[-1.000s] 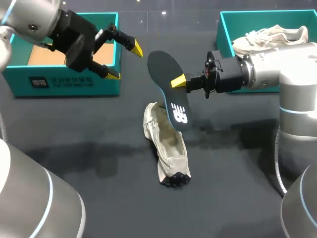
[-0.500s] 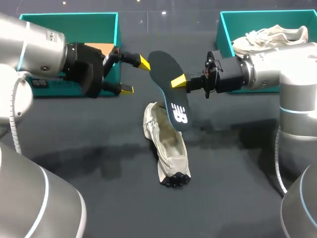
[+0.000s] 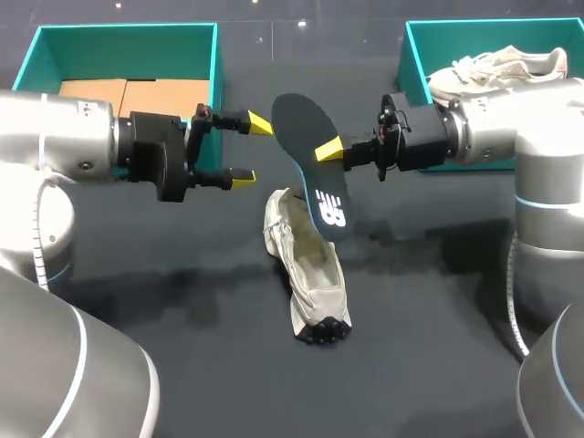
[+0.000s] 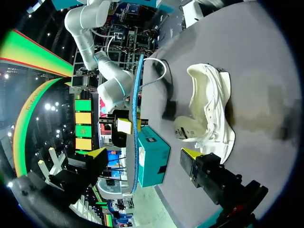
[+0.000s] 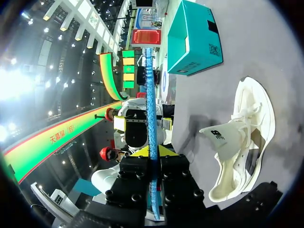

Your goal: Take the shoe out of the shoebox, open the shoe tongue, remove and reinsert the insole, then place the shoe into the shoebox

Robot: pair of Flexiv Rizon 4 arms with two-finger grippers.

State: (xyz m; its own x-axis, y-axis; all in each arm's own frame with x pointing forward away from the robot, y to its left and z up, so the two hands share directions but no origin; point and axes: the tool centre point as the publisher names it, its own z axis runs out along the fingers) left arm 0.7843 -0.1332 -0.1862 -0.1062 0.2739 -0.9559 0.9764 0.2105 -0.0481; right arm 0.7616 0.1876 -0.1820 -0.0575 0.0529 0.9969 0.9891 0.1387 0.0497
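Dark bench (image 3: 182, 365) carries everything; landmark is the cream fabric shoe (image 3: 306, 265) standing on its sole mid-bench, opening turned up, tongue folded out; also seen in the left wrist view (image 4: 211, 109) and the right wrist view (image 5: 242, 142). Silver left arm (image 3: 55, 151) comes in left of the shoe, level with its far end. Silver right arm (image 3: 497, 128) comes in right of the shoe, reaching toward a spot above its far end. Teal open cardboard shoebox (image 3: 128, 55) stands behind and left of the shoe, well apart, with brown card liner (image 3: 128, 91) inside. Second teal open shoebox (image 3: 420, 55) stands behind and right of the shoe, well apart, holding another cream shoe (image 3: 497, 68). Black foam insole (image 3: 310, 155) with a white logo is out of the shoe, held up in the air and tilted, its logo end down over the shoe's far end; cannot tell if it touches the shoe. It shows edge-on in the right wrist view (image 5: 151, 118), blue edge. Right jaws are closed on the insole's side edge, pinching it from both faces, one yellow fingertip (image 3: 328, 149) showing on top. Left jaws are spread wide with nothing between them, yellow fingertips (image 3: 258, 122) just left of the insole, above and left of the shoe's far end, not touching either; same tips in the left wrist view (image 4: 190, 154).
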